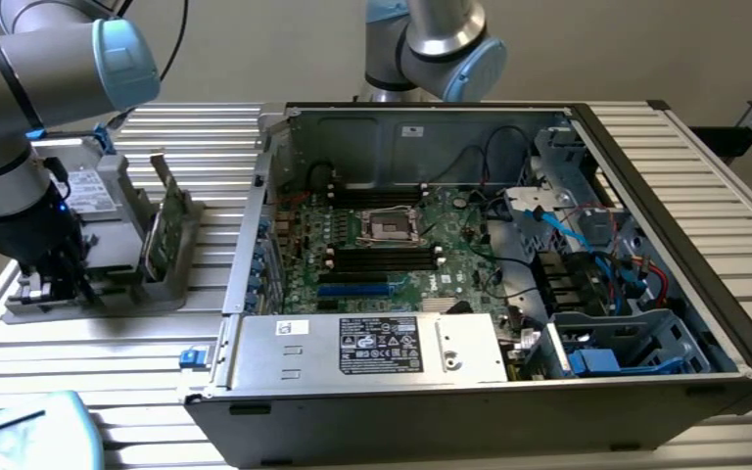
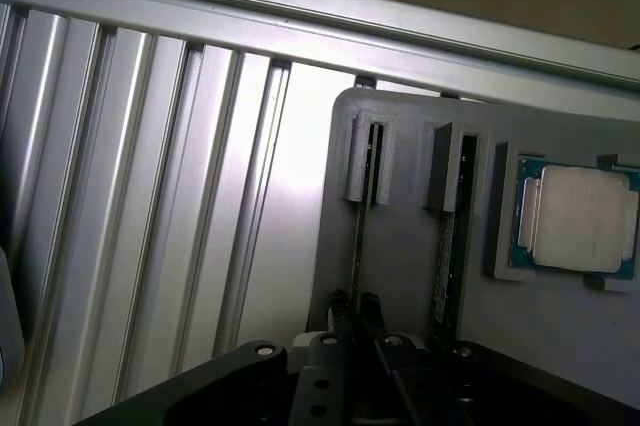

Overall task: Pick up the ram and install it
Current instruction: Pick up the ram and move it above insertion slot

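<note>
The ram (image 2: 358, 246) stands on edge in one slot of a grey holder (image 2: 400, 246), seen as a thin dark strip. My gripper (image 2: 355, 314) is down over it, its two fingers (image 2: 340, 318) shut on the strip's near end. A second thin green stick (image 2: 447, 266) stands in the neighbouring slot. In the exterior view the gripper (image 1: 60, 282) is low at the holder (image 1: 115, 294) on the exterior view's left, and it covers the ram there. The open computer case (image 1: 689, 294) shows its motherboard with long black slots (image 1: 369, 257).
A broader green card (image 1: 157, 230) stands upright in the holder beside the gripper. A processor chip (image 2: 580, 221) lies in a recess of the holder. A second robot arm (image 1: 429, 39) stands behind the case. The power supply box (image 1: 363, 348) sits at the case's front.
</note>
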Robot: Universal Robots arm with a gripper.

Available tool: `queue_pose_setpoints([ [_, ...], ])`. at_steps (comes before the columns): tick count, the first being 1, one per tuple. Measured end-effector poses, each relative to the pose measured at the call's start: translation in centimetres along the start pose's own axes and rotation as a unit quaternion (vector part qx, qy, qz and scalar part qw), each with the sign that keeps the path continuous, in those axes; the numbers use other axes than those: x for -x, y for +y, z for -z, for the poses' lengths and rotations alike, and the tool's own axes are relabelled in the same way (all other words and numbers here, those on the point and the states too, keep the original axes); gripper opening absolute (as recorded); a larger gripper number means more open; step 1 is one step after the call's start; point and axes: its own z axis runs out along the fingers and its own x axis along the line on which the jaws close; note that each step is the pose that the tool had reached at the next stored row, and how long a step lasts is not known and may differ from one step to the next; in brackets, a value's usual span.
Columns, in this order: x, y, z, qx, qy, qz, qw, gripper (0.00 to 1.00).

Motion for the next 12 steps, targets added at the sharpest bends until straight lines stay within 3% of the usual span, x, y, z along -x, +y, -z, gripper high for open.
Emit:
queue_pose_setpoints([
  [4,0.0,0.01,0.09,0.0001,0.0000,0.000,1.0000,0.15],
  [12,0.0,0.05,1.81,-0.0001,-0.0002,0.000,1.0000,0.15],
])
